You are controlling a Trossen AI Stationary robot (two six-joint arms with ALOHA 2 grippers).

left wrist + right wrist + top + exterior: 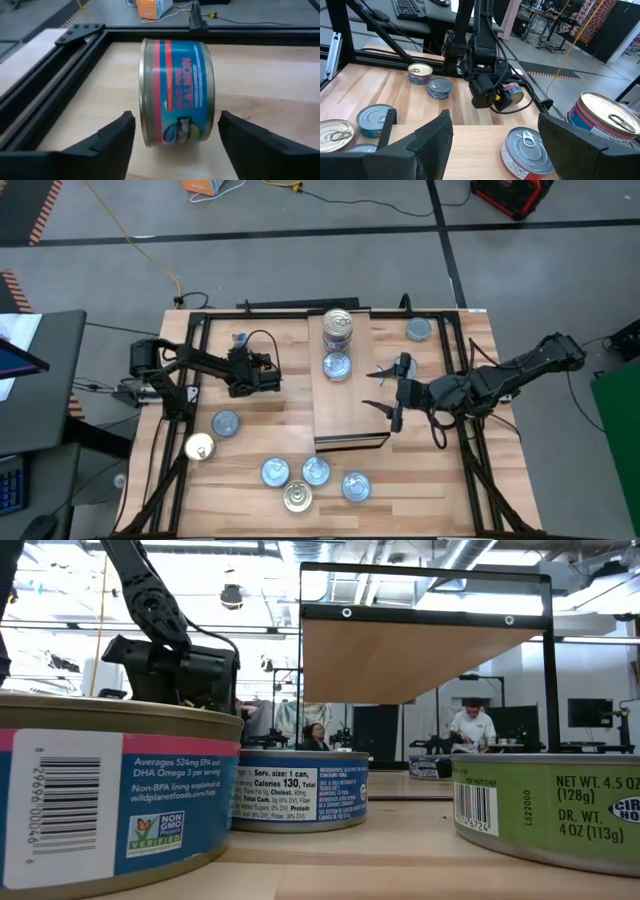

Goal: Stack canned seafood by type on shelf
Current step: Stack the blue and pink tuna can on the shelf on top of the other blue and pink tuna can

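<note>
My left gripper (245, 360) (176, 120) is open at the table's far left. Its fingers stand on either side of a blue and red salmon tin (176, 92) (238, 340) without touching it; the tin lies on its side on the tabletop. My right gripper (390, 395) (495, 120) is open and hovers over the right edge of the shelf (350, 415). On the shelf's far end stand a stack of silver-topped tins (338, 328) (605, 117) and a single tin (337, 367) (527, 150).
Several tins lie flat near the table's near edge (316, 471), with two more at the left (225, 423) (200, 446) and one at the far right corner (419, 330). A black frame (190, 330) runs round the table. Tins fill the front of the low view (300, 790).
</note>
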